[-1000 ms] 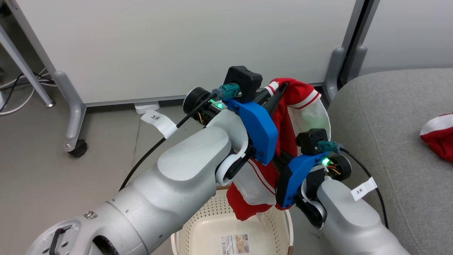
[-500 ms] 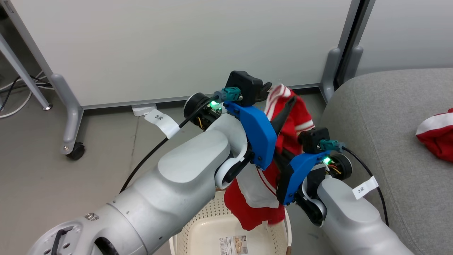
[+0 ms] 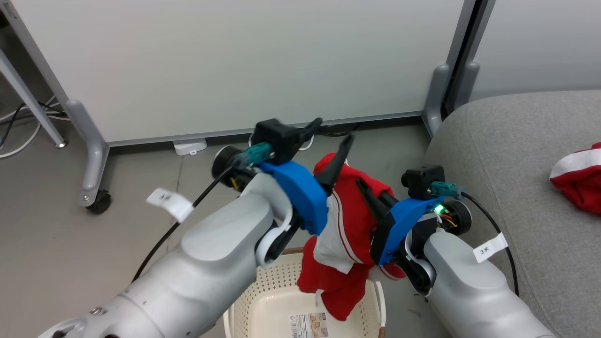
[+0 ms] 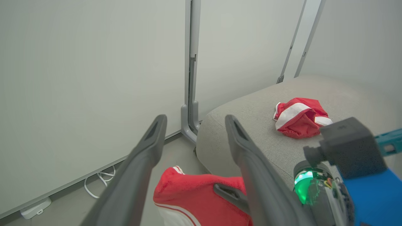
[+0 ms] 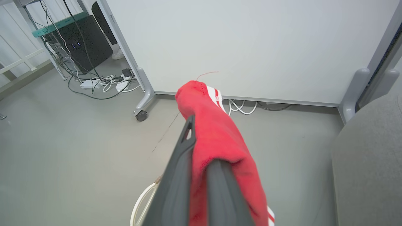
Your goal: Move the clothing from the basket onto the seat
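One red and white garment hangs above the basket, pinched in my right gripper, which is shut on its upper fold. In the right wrist view the garment drapes over the closed fingers. My left gripper stands open just left of and above the cloth, touching nothing. The left wrist view shows its spread fingers over the garment. A second red garment lies bunched on the grey seat, and it is seen again as a garment on the seat.
White partition panels on grey feet stand behind, with a castor at the left. Cables and a power strip lie on the floor near a black case. A white basket handle curves below my right fingers.
My left gripper has let go of the garment, opened and dropped to the left. The garment's top has sagged and it now hangs from the right gripper alone.
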Motion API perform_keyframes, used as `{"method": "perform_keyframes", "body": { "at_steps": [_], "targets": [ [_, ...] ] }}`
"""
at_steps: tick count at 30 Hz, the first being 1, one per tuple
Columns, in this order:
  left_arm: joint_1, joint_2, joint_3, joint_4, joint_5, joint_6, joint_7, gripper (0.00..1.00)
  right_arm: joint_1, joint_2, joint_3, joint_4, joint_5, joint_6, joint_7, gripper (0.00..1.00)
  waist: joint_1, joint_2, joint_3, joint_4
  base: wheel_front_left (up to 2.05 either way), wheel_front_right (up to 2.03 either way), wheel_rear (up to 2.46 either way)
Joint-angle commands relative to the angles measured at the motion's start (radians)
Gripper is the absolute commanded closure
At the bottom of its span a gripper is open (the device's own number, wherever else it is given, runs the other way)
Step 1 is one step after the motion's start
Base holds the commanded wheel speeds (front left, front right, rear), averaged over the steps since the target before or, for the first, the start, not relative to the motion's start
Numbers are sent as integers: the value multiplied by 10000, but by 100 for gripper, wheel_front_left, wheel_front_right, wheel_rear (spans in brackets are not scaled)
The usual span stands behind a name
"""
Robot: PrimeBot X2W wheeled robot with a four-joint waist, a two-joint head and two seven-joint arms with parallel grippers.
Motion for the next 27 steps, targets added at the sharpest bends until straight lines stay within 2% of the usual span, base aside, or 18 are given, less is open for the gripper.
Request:
{"method": "perform_keyframes", "body": {
  "at_steps": [1,6,11,13,14,15,21,27],
  "targets": [
    [347,280,159,-143,130,65,-323,0,-220,-12,-40,5,17,5,-119,100,0,-1,-2,-13,0,0,0],
    [1233,1017,824,-831,712,129,-630,0,-271,-12,-153,-122,-96,5,-313,100,0,-1,23,-60,0,0,0],
    [2969,1745,2688,-2379,2094,379,-620,0,-213,-37,-251,-376,-256,5,-358,100,0,-1,65,-226,0,0,0],
    [3715,1975,3399,-2925,2674,381,-624,0,-157,-60,-262,-525,-311,5,-305,100,0,-1,71,-328,0,0,0],
    [3715,1975,3399,-2925,2674,381,-624,0,-157,-60,-262,-525,-311,5,-305,100,0,-1,71,-328,0,0,0],
    [4465,2129,4018,-3408,3202,302,-623,0,-92,-96,-269,-723,-386,5,-247,100,0,-1,92,-460,0,0,0],
    [6280,2217,5567,-4437,4594,-99,-625,0,255,-223,-378,-1453,-478,5,132,100,0,-1,185,-858,0,0,0],
    [7508,1985,6740,-4958,5436,-324,-627,0,612,-350,-613,-2144,-651,5,441,100,0,-1,223,-1333,0,0,0]
  ]
}}
